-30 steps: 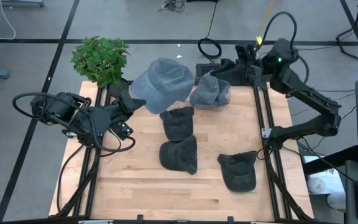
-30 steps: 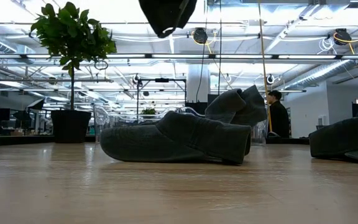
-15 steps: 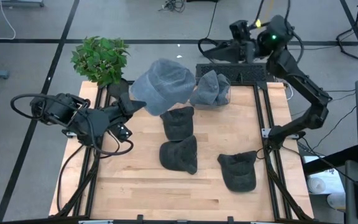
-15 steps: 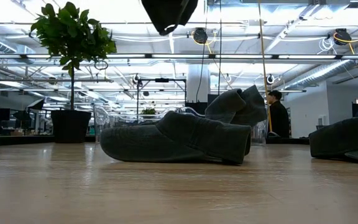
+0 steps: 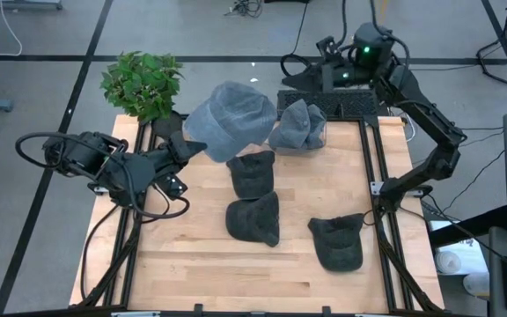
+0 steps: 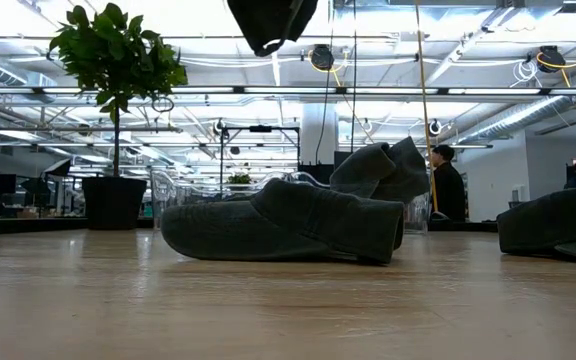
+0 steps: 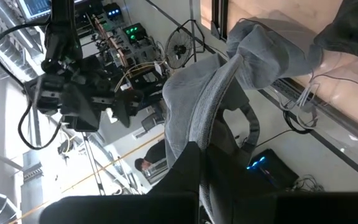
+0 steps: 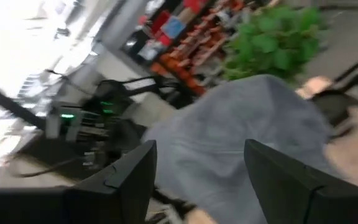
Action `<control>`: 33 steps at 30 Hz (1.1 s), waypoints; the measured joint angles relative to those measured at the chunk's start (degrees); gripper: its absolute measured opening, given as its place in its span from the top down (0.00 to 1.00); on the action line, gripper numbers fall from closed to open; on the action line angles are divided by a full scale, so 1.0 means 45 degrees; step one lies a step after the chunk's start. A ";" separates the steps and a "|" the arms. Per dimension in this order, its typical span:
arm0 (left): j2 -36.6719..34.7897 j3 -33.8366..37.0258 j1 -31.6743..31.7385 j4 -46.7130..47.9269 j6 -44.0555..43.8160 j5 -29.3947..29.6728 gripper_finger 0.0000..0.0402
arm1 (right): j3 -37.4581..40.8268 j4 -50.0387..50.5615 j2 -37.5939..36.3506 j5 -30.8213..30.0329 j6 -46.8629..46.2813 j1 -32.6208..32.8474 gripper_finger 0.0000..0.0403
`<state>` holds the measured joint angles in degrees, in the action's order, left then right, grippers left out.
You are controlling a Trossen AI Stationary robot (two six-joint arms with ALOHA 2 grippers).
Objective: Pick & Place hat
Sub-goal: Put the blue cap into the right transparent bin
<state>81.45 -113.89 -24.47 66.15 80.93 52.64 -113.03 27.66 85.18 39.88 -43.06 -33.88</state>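
A light grey hat (image 5: 231, 119) is held up over the table's far left part by my left gripper (image 5: 192, 146), which is shut on its rim. In the low view it shows as a dark shape (image 6: 270, 22) at the top. A second grey hat (image 5: 297, 128) lies crumpled at the far edge. Three dark hats (image 5: 252, 173) (image 5: 255, 218) (image 5: 337, 240) rest flat on the wooden table (image 5: 183, 255). My right gripper (image 8: 197, 168) stands open, raised beyond the far edge (image 5: 311, 79), and faces the held hat (image 8: 247, 137). My left gripper pinches the grey hat's rim (image 7: 199, 140) between its two shut fingers; how many layers, I cannot tell. The fingers come from the table's left, slanting slightly down. The hat spreads out beyond the fingertips, lifted clear of the table.
A potted plant (image 5: 143, 84) stands at the far left corner. A black frame (image 5: 372, 158) runs along the table's right side. In the low view a person (image 6: 448, 190) stands in the room behind. Bare wood lies along the near edge.
My right gripper has drawn back from the crumpled grey hat toward the far edge and tipped up to level. That hat stays where it lay. My left gripper has kept still with the lifted hat.
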 joint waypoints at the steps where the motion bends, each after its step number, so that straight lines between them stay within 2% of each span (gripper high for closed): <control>1: 0.0000 0.0000 0.0000 -0.0005 0.0000 0.0000 0.98 | 0.0000 0.0279 -0.0034 -0.0469 0.0444 0.0178 0.43; 4: 0.0000 0.0000 0.0000 0.0000 -0.0005 0.0005 0.98 | 0.0005 0.1075 -0.0119 -0.2182 0.1923 0.0994 0.43; 11: 0.0000 0.0000 0.0000 -0.0005 0.0024 0.0017 0.98 | 0.0010 0.2775 -0.0086 -0.7128 0.4635 0.3527 0.43; 13: 0.0000 0.0000 0.0000 -0.0004 0.0172 0.0019 0.98 | 0.0010 0.2823 -0.0114 -0.8469 0.4788 0.4014 0.43; 16: 0.0000 0.0000 0.0000 -0.0006 0.0478 0.0090 0.98 | 0.0010 0.2890 -0.0194 -0.9451 0.4028 0.4200 0.43; 20: 0.0000 0.0000 0.0000 -0.0057 0.1155 0.0046 0.98 | -0.0220 0.3623 -0.0309 -0.9454 0.2779 0.3717 0.43; 24: 0.0000 0.0000 -0.0094 -0.0130 0.1953 -0.0382 0.98 | -0.0217 0.3860 -0.0269 -0.8686 0.2128 0.3204 0.43; 33: 0.0000 0.0000 -0.0262 -0.1314 0.3688 -0.1025 0.98 | -0.0204 0.3186 -0.0269 -0.6873 0.0863 0.3133 0.43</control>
<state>81.45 -113.89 -25.65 60.24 97.52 48.03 -113.95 41.99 83.97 8.95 -39.18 -19.78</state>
